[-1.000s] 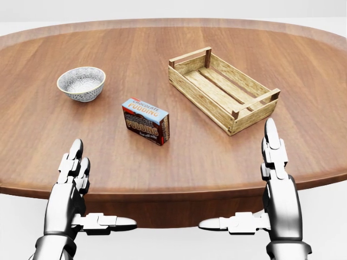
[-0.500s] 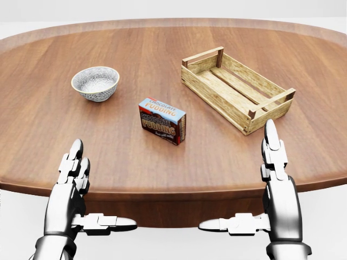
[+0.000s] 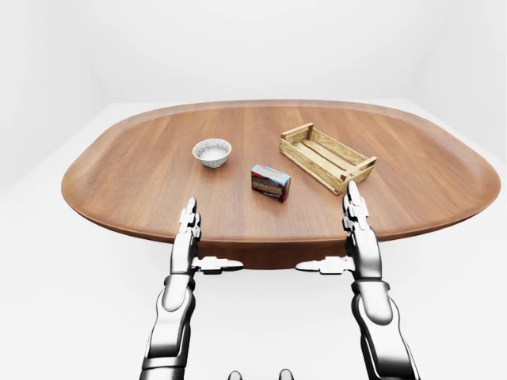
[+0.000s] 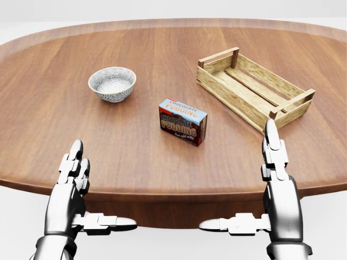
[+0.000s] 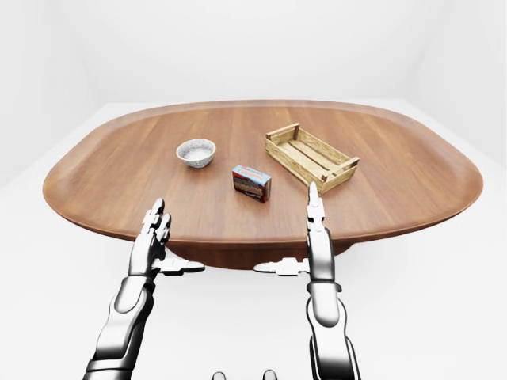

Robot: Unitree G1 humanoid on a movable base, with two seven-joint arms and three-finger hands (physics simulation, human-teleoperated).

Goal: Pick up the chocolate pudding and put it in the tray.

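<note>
Left hand (image 4: 76, 187): fingers extended and spread, thumb out sideways toward centre, holding nothing. It hovers at the near rim of the table (image 4: 49, 124), lower left of the head view. Right hand (image 4: 274, 187): same pose, fingers straight, thumb pointing inward, empty. Neither hand touches anything.

Change over the last second: the whole scene in the head view has slid rightward, while both hands sit at the same place in the picture. The things keep their spacing to one another. So the camera has moved with the base, shifting leftward along the table edge; nothing on the table has moved. Effect for the task: the chocolate pudding (image 4: 183, 121) now lies closer to the midline between the hands, roughly central in the view, so either hand could reach it. Grasp step not yet begun.

Outward from the hands: the chocolate pudding box stands on the bare wood, well apart from both hands. Its long axis runs from upper left to lower right in the head view, slightly skewed to the table edge. The printed broad face looks toward the camera and a little leftward; the lettering reads upright.

The tray (image 4: 255, 89), a slatted wooden crate, lies to the right of and above the box, near but apart, empty, with its long axis likewise upper left to lower right. A patterned bowl (image 4: 112, 84) sits to the upper left.
</note>
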